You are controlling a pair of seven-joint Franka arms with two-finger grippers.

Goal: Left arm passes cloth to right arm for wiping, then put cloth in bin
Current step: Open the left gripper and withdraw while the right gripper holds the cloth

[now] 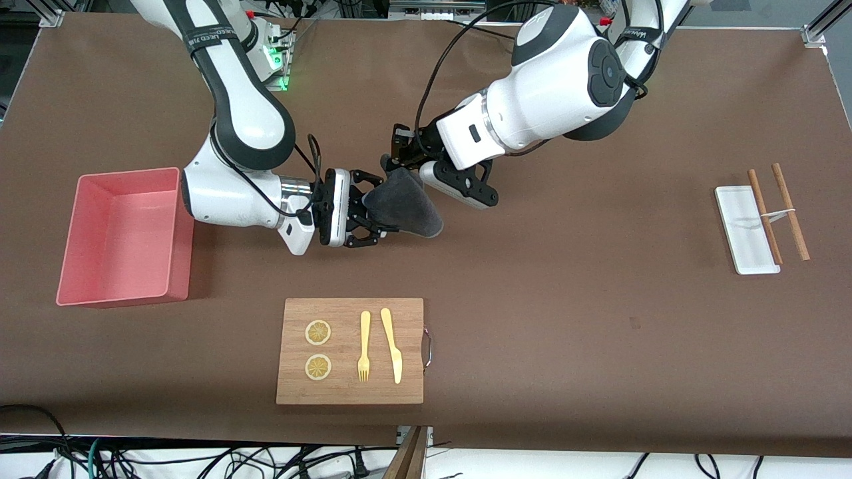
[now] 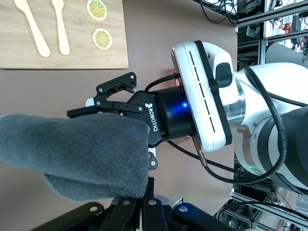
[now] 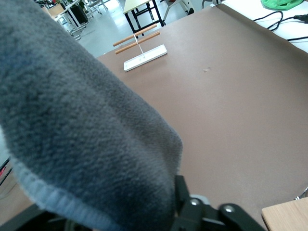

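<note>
The two arms meet in mid-air over the middle of the bench [image 1: 599,299], wrists bent toward each other. The left arm [image 1: 559,86] reaches down from its base with its wrist angled low, and the left gripper [image 1: 399,163] has its jaws pressed together on the upper edge of the cloth [image 1: 403,203]. The dark grey cloth hangs from that pinch as a floppy fold, clear of the bench. The right arm [image 1: 233,113] folds down and turns its silver-banded wrist sideways, so the right gripper [image 1: 369,216] points slantwise down at the cloth. Its jaws stand on either side of the hanging fold, partly drawn in around it; whether they have gripped it, I cannot tell. In the left wrist view the cloth [image 2: 77,154] covers most of the right gripper's fingers [image 2: 118,84].

The pink bin [image 1: 123,236] sits open-topped toward the right arm's end of the bench, just beside that arm's elbow. The wooden board [image 1: 351,351] lies nearer the front camera than the grippers, with a strip of bare bench between. On it lie two lemon slices [image 1: 318,349], a fork [image 1: 364,346] and a knife [image 1: 392,344]. Toward the left arm's end, well apart, a small white tray [image 1: 745,229] lies with two wooden sticks [image 1: 777,211], one resting across its edge.
</note>
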